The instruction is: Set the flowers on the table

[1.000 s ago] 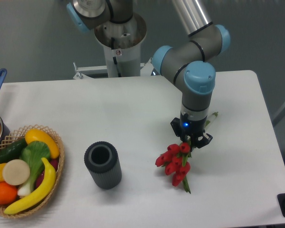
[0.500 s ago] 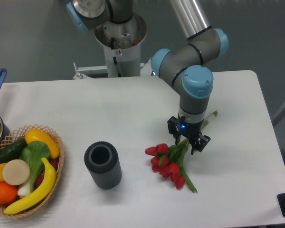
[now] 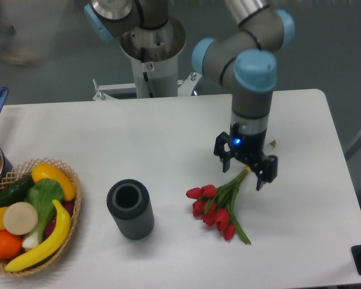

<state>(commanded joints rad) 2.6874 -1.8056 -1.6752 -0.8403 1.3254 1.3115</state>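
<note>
Lifted clear, my pincer [image 3: 245, 170] hangs open above the flowers [image 3: 216, 205] lying on the table [image 3: 138, 138]; next, retreat.

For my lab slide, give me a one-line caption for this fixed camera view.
Open end effector above bunch of red tulips lying on the white rectangular table, beside a dark ribbed cylindrical vase.

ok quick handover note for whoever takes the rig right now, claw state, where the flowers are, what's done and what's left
Claw: open, empty, just above the stem end of the flowers, not gripping them.
Flowers: lying flat on the table, right of the dark cup, buds pointing towards the front edge.
Done: the flowers look placed and released.
Left: probably only pulling the arm clear; no regrasp seems needed.
Basket of fruit sits at the far left, untouched.
</note>
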